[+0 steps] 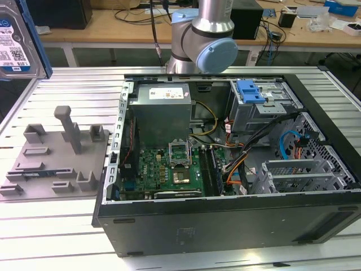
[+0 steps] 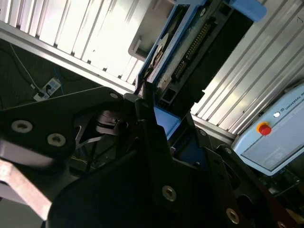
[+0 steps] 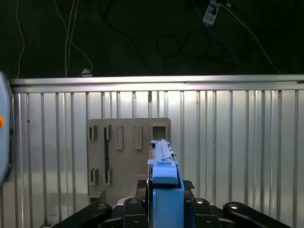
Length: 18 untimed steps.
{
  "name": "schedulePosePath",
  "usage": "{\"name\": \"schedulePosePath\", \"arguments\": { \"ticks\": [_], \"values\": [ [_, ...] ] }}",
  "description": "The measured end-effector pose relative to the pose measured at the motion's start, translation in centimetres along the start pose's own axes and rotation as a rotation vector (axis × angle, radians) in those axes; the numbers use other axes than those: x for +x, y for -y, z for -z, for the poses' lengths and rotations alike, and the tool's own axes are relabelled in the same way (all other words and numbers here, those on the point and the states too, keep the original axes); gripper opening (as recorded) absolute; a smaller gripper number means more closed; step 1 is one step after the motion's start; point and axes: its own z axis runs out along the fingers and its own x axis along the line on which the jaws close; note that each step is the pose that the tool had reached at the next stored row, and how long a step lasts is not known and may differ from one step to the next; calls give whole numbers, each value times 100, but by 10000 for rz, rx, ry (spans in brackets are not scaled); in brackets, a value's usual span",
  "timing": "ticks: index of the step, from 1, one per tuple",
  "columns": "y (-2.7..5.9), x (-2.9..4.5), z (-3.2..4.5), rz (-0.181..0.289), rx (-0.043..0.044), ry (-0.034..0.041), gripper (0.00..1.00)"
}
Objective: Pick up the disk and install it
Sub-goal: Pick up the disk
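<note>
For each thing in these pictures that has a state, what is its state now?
gripper: shut on the disk.
disk: held on edge, clear of the grey fixture, not yet in the computer case.
computer case: lying on its side, open, side panel off.

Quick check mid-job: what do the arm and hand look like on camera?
The arm is a silver metal tube with round light-blue joint caps. The hand is matte black, built of linked plates dotted with silver screw heads, in both wrist views.

Open computer case (image 1: 225, 221) beside grey fixture tray (image 1: 56, 162), slatted table (image 1: 51, 232).
</note>
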Motion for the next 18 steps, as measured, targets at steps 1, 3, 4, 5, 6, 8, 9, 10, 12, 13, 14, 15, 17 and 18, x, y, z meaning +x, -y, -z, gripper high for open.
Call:
{"name": "schedulePosePath", "arguments": {
  "ticks": [1, 3, 4, 5, 6, 8, 9, 10, 12, 13, 14, 15, 17, 18],
  "values": [
    [0, 0, 1, 0, -1, -1, 37],
    [0, 0, 1, 0, -2, -2, 37],
    [0, 0, 1, 0, -1, -1, 37],
    [0, 0, 1, 0, -1, -2, 37],
    [0, 0, 1, 0, -2, -2, 37],
    [0, 0, 1, 4, -2, -2, 37],
    [0, 1, 4, 24, -1, -2, 37],
    [5, 7, 8, 40, 1, -1, 37],
    [18, 18, 16, 59, 1, -2, 37],
    [28, 26, 21, 68, 2, -2, 37],
    [40, 33, 25, 77, 4, -1, 37],
    [55, 42, 31, 87, 4, -1, 37],
    [112, 77, 45, 111, 6, -1, 37],
    [130, 88, 49, 117, 5, -1, 37]
  ]
}}
